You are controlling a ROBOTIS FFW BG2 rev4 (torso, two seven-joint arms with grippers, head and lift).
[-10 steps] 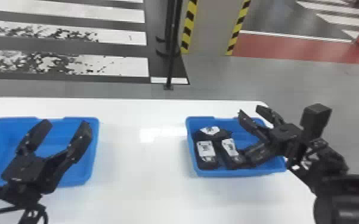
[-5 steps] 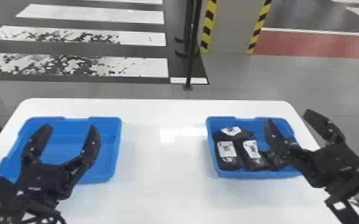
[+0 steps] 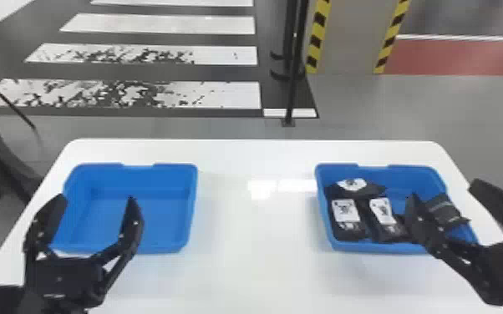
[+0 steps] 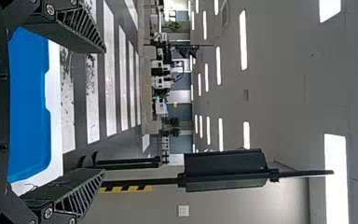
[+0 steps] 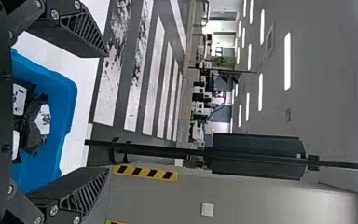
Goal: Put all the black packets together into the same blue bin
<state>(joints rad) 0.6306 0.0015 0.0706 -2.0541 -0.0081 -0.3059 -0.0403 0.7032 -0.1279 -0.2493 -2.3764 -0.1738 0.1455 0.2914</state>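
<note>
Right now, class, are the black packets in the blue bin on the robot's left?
No, the black packets lie in the blue bin on the robot's right.

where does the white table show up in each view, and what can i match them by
Head view: the white table lies across the middle and below, under the left blue bin and right blue bin.
Left wrist view: a strip of it runs between the left blue bin and the crosswalk.
Right wrist view: a strip between the right blue bin and the crosswalk.
Shared landmark: the crosswalk's white stripes.
</note>
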